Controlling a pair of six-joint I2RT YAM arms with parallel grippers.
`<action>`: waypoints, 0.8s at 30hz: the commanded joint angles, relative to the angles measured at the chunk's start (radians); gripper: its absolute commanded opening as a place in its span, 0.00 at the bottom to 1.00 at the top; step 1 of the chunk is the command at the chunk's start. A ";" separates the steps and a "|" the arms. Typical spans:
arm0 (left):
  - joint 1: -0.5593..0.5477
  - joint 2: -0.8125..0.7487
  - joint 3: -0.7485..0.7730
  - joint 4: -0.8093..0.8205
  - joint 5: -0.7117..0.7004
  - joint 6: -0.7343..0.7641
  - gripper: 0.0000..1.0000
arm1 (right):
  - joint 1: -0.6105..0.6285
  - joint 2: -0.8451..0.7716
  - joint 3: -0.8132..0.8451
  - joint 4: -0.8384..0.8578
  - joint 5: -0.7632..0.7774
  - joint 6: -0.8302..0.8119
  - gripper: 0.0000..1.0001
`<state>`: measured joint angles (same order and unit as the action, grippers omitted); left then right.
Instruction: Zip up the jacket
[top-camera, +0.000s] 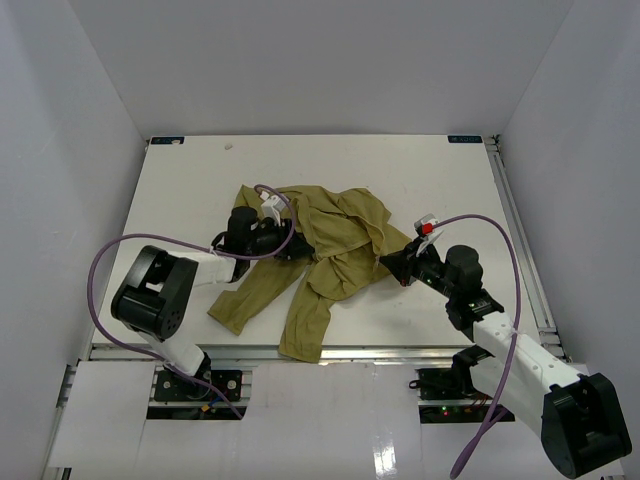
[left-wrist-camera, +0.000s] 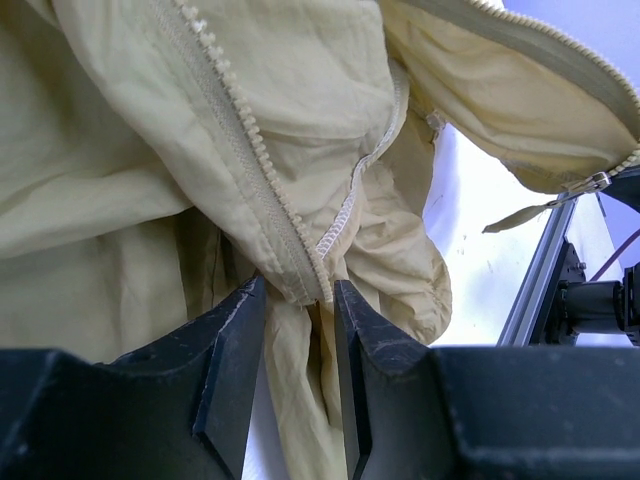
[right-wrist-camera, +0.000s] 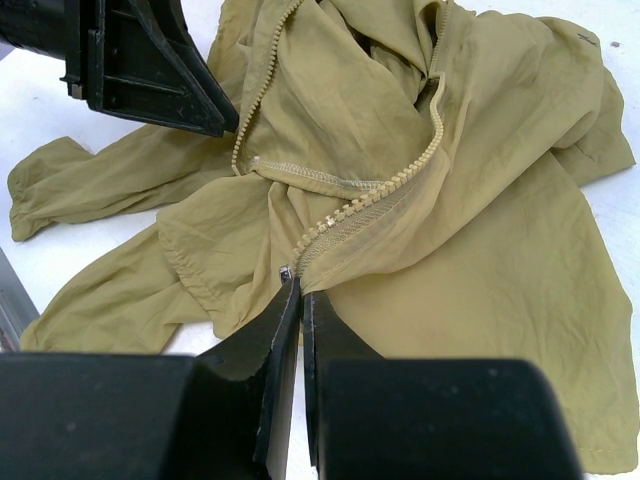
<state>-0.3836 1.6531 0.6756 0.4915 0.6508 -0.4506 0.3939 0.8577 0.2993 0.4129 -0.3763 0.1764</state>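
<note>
1. Top view: a soft olive-green thin cloth jacket (top-camera: 335, 235) lies crumpled mid-way on the white table (top-camera: 440, 180), sleeves toward the arms. The left gripper (top-camera: 278, 240) reaches over its left part to its middle and the right gripper (top-camera: 392, 263) meets its right edge. The blue corner labels (top-camera: 165, 140) are too small to read.
2. Left wrist: the jaws stand part-way apart astride the end of a toothed zipper row (left-wrist-camera: 250, 150), which runs up and to the left. I cannot tell whether they pinch it.
3. Right wrist: the jaws are pressed together on the jacket at the other row's end, the metal slider (right-wrist-camera: 285, 272) just beside the tips. This arm is nearer it.
</note>
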 joint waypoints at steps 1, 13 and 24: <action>-0.003 0.014 -0.015 0.088 0.034 -0.007 0.45 | 0.003 -0.003 0.041 0.023 -0.001 -0.003 0.08; -0.003 0.074 -0.030 0.170 0.054 -0.036 0.49 | 0.005 -0.003 0.033 0.025 0.001 -0.002 0.08; -0.003 0.151 -0.016 0.282 0.128 -0.102 0.49 | 0.005 -0.005 0.026 0.028 0.002 -0.001 0.08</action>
<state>-0.3836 1.8057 0.6479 0.7147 0.7365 -0.5343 0.3943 0.8574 0.2993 0.4129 -0.3759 0.1764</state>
